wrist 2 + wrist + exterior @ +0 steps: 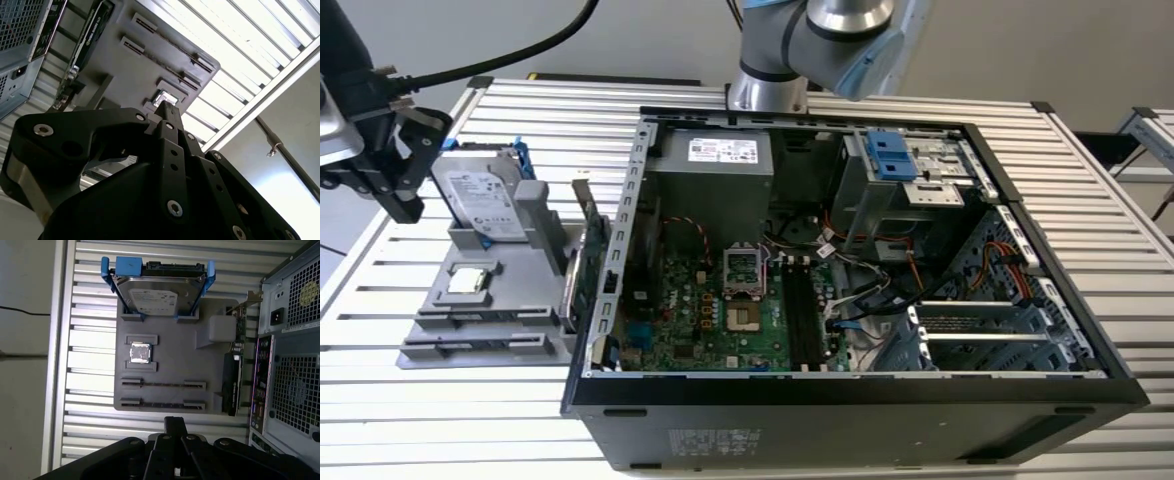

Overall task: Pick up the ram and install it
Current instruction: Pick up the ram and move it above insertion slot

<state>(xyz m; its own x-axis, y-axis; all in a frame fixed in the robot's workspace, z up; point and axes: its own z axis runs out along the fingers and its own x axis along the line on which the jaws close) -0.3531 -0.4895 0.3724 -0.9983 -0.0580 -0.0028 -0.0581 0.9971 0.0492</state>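
Observation:
The ram is in view. My gripper [403,205] hangs at the exterior view's far left, above the table's edge and beside the grey parts holder [507,300]. In both wrist views its black fingers meet at the tip [166,106] [175,421], shut with nothing showing between them. Two long narrow slots [162,384] on the holder lie just beyond the fingertips and each hold a thin ram stick. Inside the open computer case [854,390], black memory slots [807,315] run along the green motherboard; I cannot tell what sits in them.
On the holder stand a silver hard drive in a blue frame [483,195] [155,295], a small processor chip [140,353] and a dark expansion card [234,385] next to the case wall. Cables and drive cages crowd the case interior. The slatted metal table [374,400] surrounds everything.

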